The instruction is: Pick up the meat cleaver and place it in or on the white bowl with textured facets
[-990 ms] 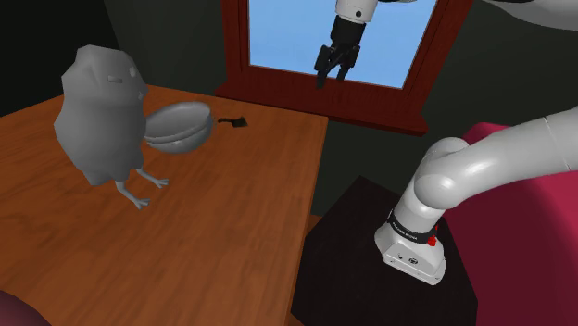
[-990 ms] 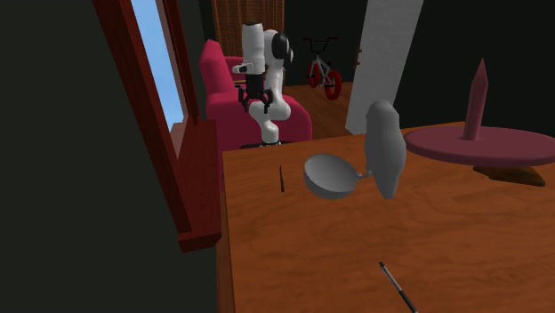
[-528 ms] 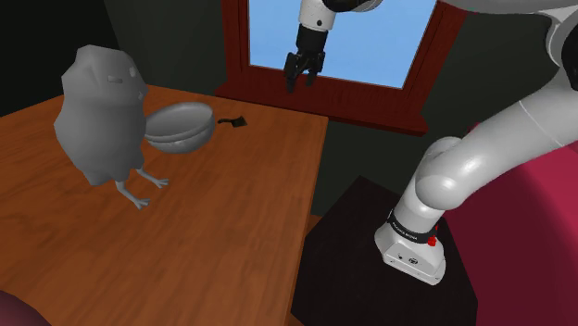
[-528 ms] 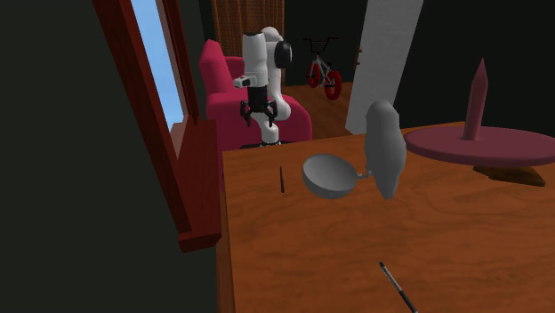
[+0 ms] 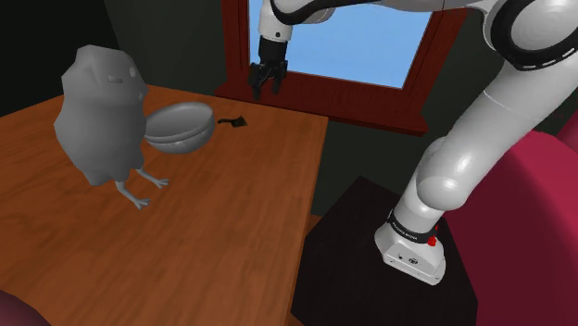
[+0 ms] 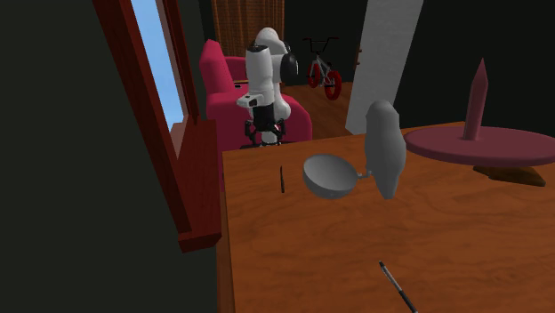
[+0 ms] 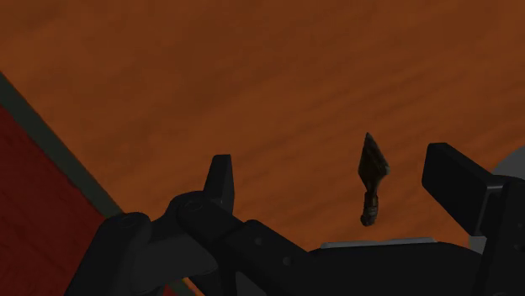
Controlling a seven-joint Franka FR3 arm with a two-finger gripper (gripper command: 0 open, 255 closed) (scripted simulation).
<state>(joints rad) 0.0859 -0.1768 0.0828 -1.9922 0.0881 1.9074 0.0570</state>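
Observation:
The meat cleaver (image 5: 233,121) is a small dark tool lying flat on the wooden table (image 5: 232,204), close to its window-side edge. Just to the shoulder view's left of it, the grey bowl (image 5: 181,125) sits tilted against a grey bird figure (image 5: 102,116). My black gripper (image 5: 264,91) hangs open in the air, above the cleaver and slightly to its right, in front of the window sill. In the wrist view the cleaver (image 7: 371,177) lies on the wood between my spread fingers (image 7: 220,181), nearer the right one and untouched. The second exterior view shows cleaver (image 6: 282,179), bowl (image 6: 331,175) and gripper (image 6: 261,139).
A dark red window frame (image 5: 370,102) runs just behind the table edge. A thin dark pen-like stick (image 6: 396,286) lies near the table's front. A maroon round stand with a spike (image 6: 480,142) rests behind the bird figure (image 6: 385,147). A red sofa (image 6: 222,84) stands behind the arm.
My gripper has swung to the shoulder view's left and come lower, from in front of the window pane to just above the cleaver. Cleaver, bowl and figure have not moved.

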